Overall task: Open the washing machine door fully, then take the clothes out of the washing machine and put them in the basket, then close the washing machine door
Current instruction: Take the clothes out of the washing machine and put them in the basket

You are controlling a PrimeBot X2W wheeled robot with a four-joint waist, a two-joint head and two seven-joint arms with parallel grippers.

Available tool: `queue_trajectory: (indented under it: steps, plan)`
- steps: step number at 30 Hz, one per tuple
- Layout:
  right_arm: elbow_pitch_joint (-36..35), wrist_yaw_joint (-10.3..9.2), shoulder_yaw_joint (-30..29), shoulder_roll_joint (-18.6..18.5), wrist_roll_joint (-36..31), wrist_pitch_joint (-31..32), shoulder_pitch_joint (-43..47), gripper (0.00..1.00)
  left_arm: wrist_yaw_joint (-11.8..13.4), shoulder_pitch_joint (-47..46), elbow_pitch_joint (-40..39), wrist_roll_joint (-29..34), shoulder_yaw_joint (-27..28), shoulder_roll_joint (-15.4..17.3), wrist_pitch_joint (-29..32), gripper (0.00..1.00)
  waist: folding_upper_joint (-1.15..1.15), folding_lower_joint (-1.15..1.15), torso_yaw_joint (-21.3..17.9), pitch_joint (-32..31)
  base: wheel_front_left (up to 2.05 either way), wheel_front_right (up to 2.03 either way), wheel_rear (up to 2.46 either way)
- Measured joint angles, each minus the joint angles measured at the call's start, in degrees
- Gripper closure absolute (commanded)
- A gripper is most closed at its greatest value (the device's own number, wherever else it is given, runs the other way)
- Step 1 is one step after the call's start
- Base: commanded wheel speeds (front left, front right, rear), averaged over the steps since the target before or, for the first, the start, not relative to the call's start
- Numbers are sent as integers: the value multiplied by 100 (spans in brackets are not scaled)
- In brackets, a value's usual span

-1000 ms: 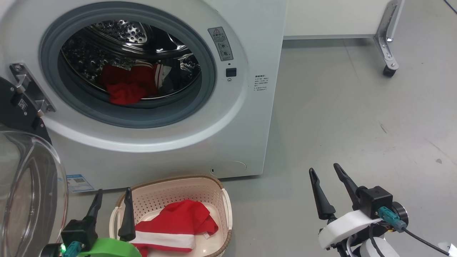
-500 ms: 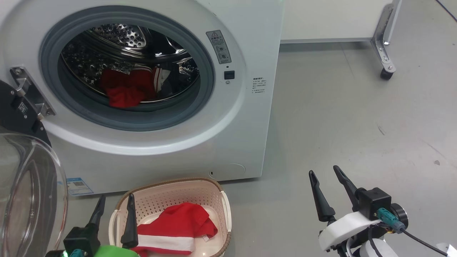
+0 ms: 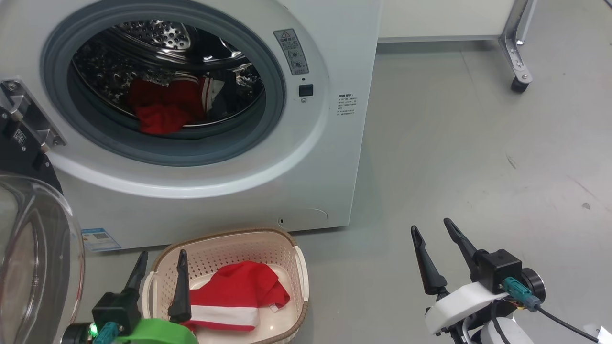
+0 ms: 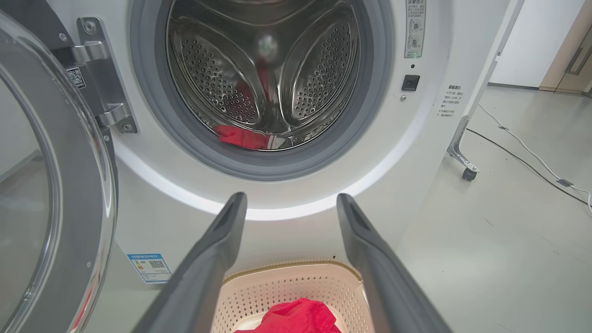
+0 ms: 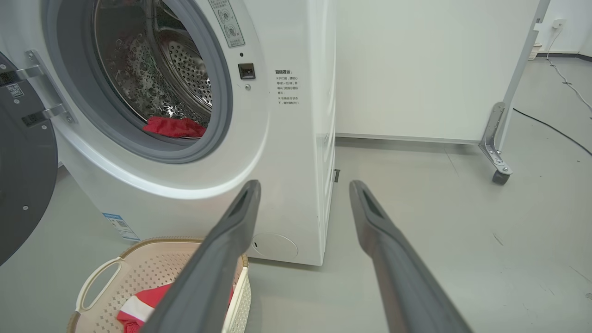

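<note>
The washing machine (image 3: pixel 330 167) stands with its drum exposed. Its door (image 3: pixel 33 258) is swung wide to the left, glass bowl facing me. Red clothes (image 3: pixel 162 107) lie at the drum's bottom, also seen from the wrists (image 4: pixel 240 137) (image 5: pixel 173 127). On the floor before the machine sits the basket (image 3: pixel 229 236), and a red garment with a white band (image 3: pixel 234 296) lies in it. My left gripper (image 3: pixel 162 253) hangs open over the basket's left end, nothing between its fingers (image 4: pixel 291 196). My right gripper (image 3: pixel 430 224) is open and empty over bare floor to the basket's right (image 5: pixel 304 182).
A white panel on a metal leg with a caster (image 3: pixel 519 83) stands at the back right. Cables (image 4: pixel 532 166) run across the floor beyond it. Grey floor (image 3: pixel 478 143) stretches right of the machine.
The whole head picture has shifted a little, so the camera moved. Both grippers stay open and empty. The clothes in drum and basket lie as before.
</note>
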Motion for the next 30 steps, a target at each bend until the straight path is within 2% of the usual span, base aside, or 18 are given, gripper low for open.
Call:
queue_trajectory:
  steps: [15,24,30]
  plan:
    - [-248,27,90,-2,-138,0,-366,0,15,-1341,231,126,-20,56,489,0,0,0,-111,830,0,0,0]
    - [-463,57,285,-7,-126,0,-778,0,9,-2415,753,134,124,354,1069,0,0,0,-344,1511,0,0,0]
    - [-608,57,556,-9,75,0,-1014,0,-10,-3131,1104,223,210,743,1595,0,0,1,-585,1973,0,0,0]
